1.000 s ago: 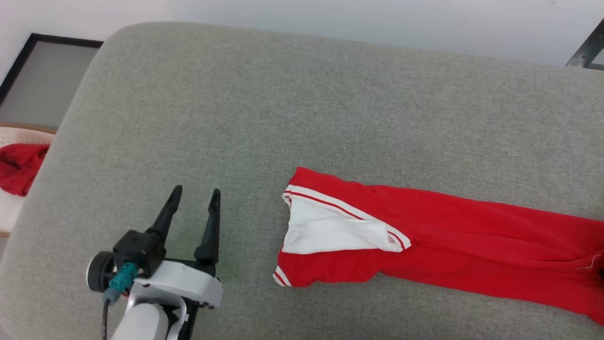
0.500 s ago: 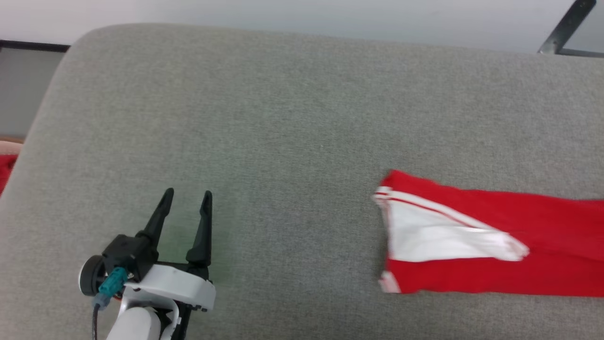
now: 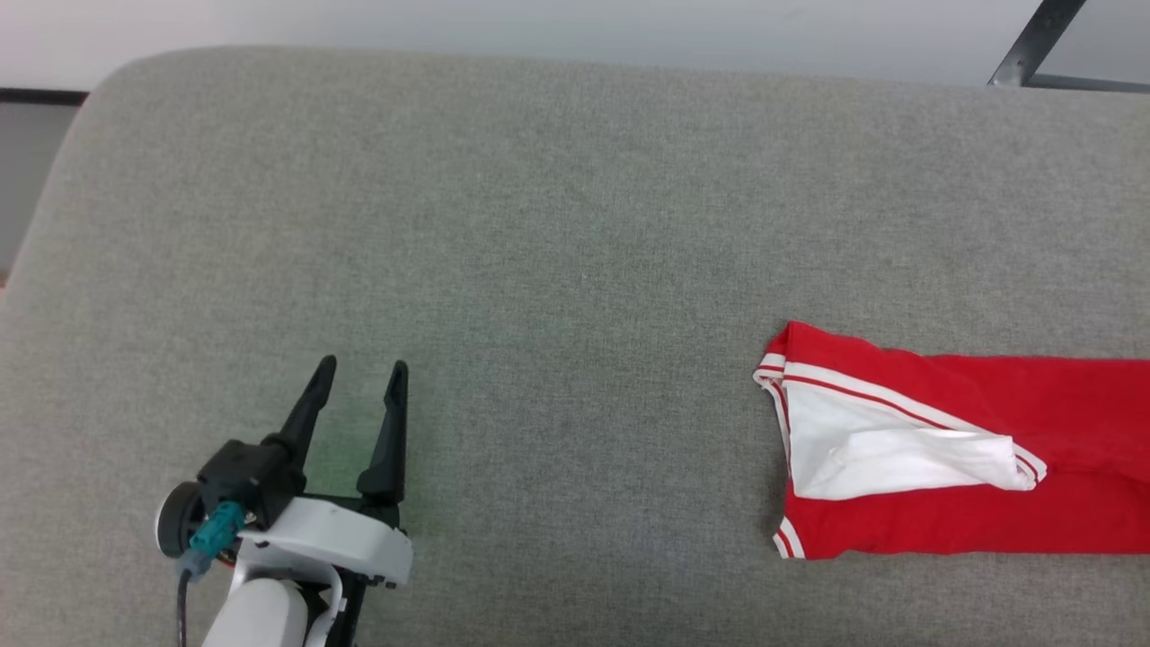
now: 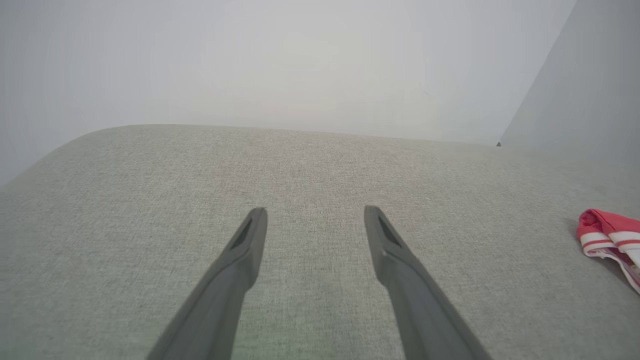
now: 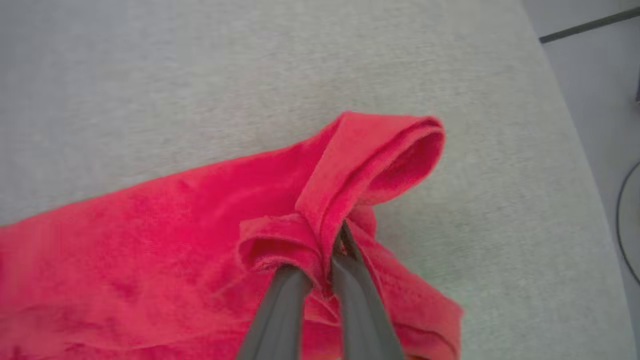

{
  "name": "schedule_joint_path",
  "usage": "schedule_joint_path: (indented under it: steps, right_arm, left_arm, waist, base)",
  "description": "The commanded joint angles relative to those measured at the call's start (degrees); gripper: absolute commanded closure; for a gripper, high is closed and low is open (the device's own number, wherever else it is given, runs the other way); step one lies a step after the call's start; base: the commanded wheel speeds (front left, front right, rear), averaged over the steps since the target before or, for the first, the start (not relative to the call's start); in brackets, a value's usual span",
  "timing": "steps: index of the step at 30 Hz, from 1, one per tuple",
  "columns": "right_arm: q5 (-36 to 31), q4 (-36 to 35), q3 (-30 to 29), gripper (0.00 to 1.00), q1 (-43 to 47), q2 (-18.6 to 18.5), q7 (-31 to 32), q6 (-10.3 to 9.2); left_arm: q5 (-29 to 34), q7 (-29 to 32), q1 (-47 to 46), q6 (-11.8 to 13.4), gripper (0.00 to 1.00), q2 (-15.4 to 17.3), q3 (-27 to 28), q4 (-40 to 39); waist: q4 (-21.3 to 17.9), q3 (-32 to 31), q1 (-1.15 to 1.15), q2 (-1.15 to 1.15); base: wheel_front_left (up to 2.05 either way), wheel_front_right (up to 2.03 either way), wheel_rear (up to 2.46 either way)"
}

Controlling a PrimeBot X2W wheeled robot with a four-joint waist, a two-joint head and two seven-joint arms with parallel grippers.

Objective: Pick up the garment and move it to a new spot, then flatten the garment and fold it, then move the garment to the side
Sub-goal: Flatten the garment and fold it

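Note:
The garment (image 3: 952,449), bright red with a white sleeve and striped trim, lies folded lengthwise on the grey cushion at the right of the head view and runs off its right edge. Its striped end (image 4: 607,235) peeks in at the right of the left wrist view. My right gripper (image 5: 327,252) is shut on a bunched red fold of the garment (image 5: 200,240), which curls up over the fingertips. My left gripper (image 3: 358,382) hovers open over bare cushion at the lower left, far from the garment, with nothing between its fingers (image 4: 250,240).
The grey fabric cushion (image 3: 539,225) spans the head view, with a pale wall behind it. A dark metal frame (image 3: 1033,45) shows at the top right. In the right wrist view the cushion's edge (image 5: 565,100) drops to the floor at the right.
The garment has slid to the right across the cushion, pulled by my right gripper. The head camera has also turned, so the left-side basket has left the view. My left gripper stays open.

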Motion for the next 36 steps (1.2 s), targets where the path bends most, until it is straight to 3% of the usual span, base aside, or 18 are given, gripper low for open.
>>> schedule_joint_path:
  steps: [1, 10, 17, 26, 36]
  right_arm:
    - [2.9, -3.0, 1.8, 1.00, 0.2, 1.1, 1.1, -0.03]
    - [11.3, -27.3, 16.3, 1.00, 2.2, 3.1, 9.9, -0.03]
    - [12.8, -35.4, 22.1, 1.00, 2.3, 5.5, 13.4, -0.04]
    - [11.9, -36.3, 29.4, 1.00, 0.7, 8.2, 15.3, -0.03]
    - [10.4, -31.2, 33.6, 1.00, -1.8, 10.3, 10.1, -0.03]
  left_arm:
    - [0.0, 0.0, 0.7, -0.2, 0.00, -0.2, 0.5, 0.1]
    - [-0.1, 0.0, 1.6, -0.9, 0.00, -1.9, 1.2, 1.0]
    - [0.3, 0.0, 1.7, -1.5, 0.00, -3.2, 1.7, 1.4]
    - [1.0, 0.0, 1.6, -2.4, 0.00, -4.6, 2.8, 1.9]
    - [2.0, 0.0, 1.8, -3.0, 0.00, -5.4, 3.9, 2.7]
  waist:
    - [-0.1, -0.6, 0.00, 0.00]
    - [1.0, -2.5, 0.00, 0.00]
    - [2.8, -2.5, 0.00, 0.00]
    - [4.8, -2.3, 0.00, 0.00]
    - [4.7, -3.0, 0.00, 0.00]
  base:
    - [0.00, 0.00, 0.00]
    - [0.00, 0.00, 0.00]
    - [0.00, 0.00, 0.00]
    - [0.00, 0.00, 0.00]
    - [0.00, 0.00, 0.00]
